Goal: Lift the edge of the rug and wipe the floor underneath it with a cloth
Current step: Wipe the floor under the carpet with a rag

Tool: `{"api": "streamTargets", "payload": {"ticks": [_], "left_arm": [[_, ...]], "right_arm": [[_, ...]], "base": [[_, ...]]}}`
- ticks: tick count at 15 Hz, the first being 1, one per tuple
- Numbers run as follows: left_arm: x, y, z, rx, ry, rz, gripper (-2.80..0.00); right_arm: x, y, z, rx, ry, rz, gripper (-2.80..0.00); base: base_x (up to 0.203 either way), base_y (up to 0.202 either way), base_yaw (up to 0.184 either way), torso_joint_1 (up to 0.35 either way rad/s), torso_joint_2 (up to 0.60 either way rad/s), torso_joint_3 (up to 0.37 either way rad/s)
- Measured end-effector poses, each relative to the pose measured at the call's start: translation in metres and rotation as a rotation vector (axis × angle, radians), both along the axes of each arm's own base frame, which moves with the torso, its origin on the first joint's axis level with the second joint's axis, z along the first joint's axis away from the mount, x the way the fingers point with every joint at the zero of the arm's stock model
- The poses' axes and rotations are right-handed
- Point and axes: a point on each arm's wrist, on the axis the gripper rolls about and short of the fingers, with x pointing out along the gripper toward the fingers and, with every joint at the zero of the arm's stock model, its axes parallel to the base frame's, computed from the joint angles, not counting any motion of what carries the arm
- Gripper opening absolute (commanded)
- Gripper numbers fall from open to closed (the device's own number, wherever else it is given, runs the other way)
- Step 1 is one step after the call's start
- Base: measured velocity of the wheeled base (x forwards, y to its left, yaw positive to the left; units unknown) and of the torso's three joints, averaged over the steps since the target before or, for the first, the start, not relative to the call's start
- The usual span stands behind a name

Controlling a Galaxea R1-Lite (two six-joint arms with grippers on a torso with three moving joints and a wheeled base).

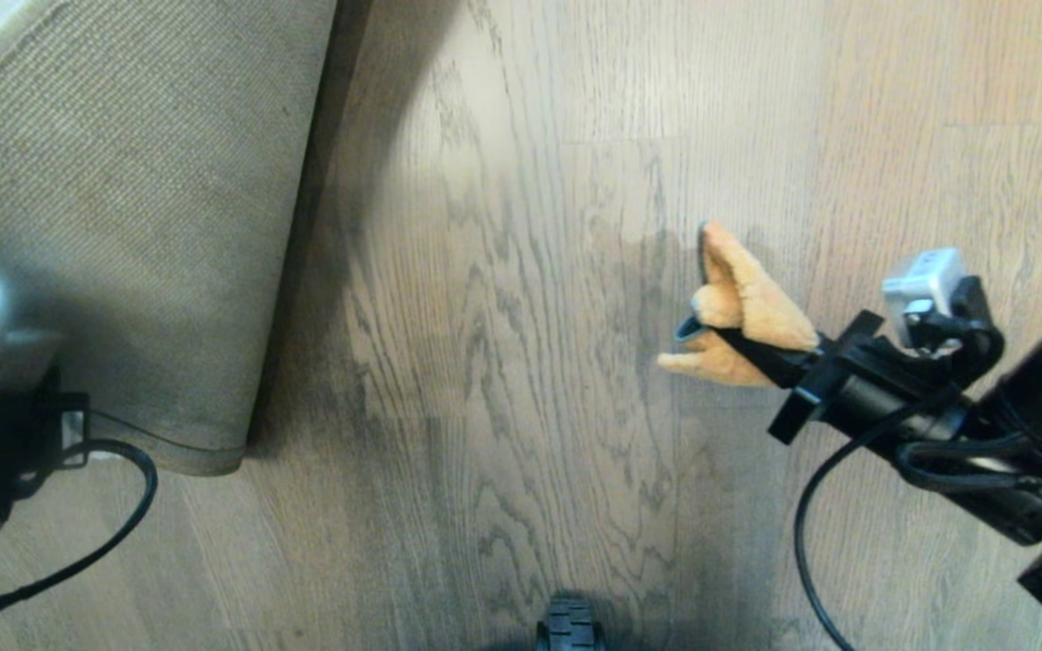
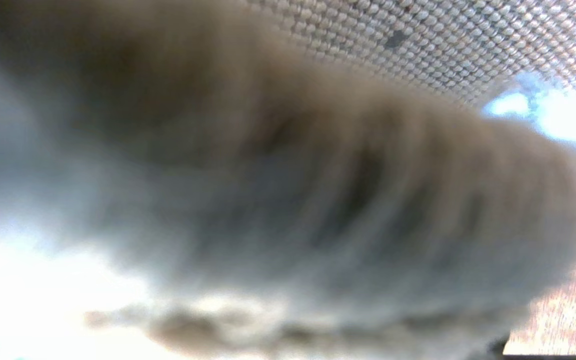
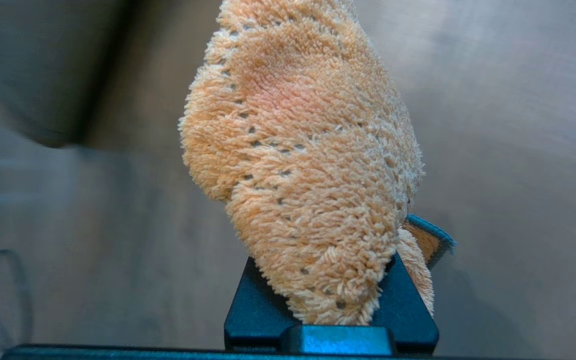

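Right end effector [image 1: 761,357] clamps cloth [image 1: 743,307] (left's grip on rug edge [image 1: 168,443] seemingly hidden).

Dim, warm indoor light in head view; brightest on the floor [image 1: 847,90] far from the rug edge [image 1: 123,226]. Broad dark shadow band on planks right beside the rug edge, fading outward. Softer shadow beside the cloth [image 1: 743,307]. Slight overall softness, black arm parts near the rug edge blurred and underexposed. Left wrist view badly out of focus: rug pile [image 2: 288,200] a grey-brown smear, only the mesh backing [image 2: 443,45] sharp; blown-out white glare below the pile, blue-white flare at backing's rim. Right wrist view: cloth [image 3: 308,165] crisp and evenly lit, the floor [image 3: 518,150] behind it blurred.
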Motion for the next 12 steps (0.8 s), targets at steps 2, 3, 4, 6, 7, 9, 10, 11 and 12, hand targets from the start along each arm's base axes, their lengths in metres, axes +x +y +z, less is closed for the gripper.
{"api": "streamTargets", "payload": {"ticks": [2, 3, 4, 6, 7, 9, 10, 11, 12], "left_arm": [[-0.001, 0.000, 0.000, 0.000, -0.001, 0.000, -2.80], [-0.001, 0.000, 0.000, -0.001, -0.003, -0.002, -2.80], [-0.001, 0.000, 0.000, -0.002, -0.004, -0.002, -2.80], [-0.002, 0.000, 0.000, -0.002, -0.006, -0.002, -2.80], [-0.002, 0.000, 0.001, -0.003, -0.006, -0.003, -2.80], [-0.002, 0.000, 0.001, -0.003, -0.007, -0.003, -2.80], [-0.002, 0.000, 0.001, -0.003, -0.007, -0.003, -2.80], [-0.002, 0.000, 0.001, -0.003, -0.007, -0.004, -2.80], [-0.002, 0.000, 0.001, -0.003, -0.007, -0.004, -2.80]], "right_arm": [[0.004, 0.041, -0.003, -0.005, 0.002, 0.116, -2.80], [0.004, 0.059, -0.005, -0.008, 0.006, 0.157, -2.80], [0.004, 0.078, -0.009, -0.009, 0.011, 0.193, -2.80], [0.003, 0.110, -0.016, -0.021, 0.021, 0.249, -2.80], [0.003, 0.123, -0.020, -0.040, 0.017, 0.269, -2.80], [0.002, 0.146, -0.027, -0.082, 0.002, 0.305, -2.80], [0.001, 0.157, -0.031, -0.094, 0.004, 0.325, -2.80], [-0.001, 0.167, -0.035, -0.102, 0.007, 0.337, -2.80], [-0.002, 0.176, -0.040, -0.109, 0.011, 0.335, -2.80]], "base": [[0.000, 0.000, 0.000, 0.000, 0.00, 0.000], [0.000, 0.000, 0.000, 0.000, 0.00, 0.000], [0.000, 0.000, 0.000, 0.000, 0.00, 0.000], [0.000, 0.000, 0.000, 0.000, 0.00, 0.000], [0.000, 0.000, 0.000, 0.000, 0.00, 0.000], [0.000, 0.000, 0.000, 0.000, 0.00, 0.000], [0.000, 0.000, 0.000, 0.000, 0.00, 0.000], [0.000, 0.000, 0.000, 0.000, 0.00, 0.000], [0.000, 0.000, 0.000, 0.000, 0.00, 0.000]]}}
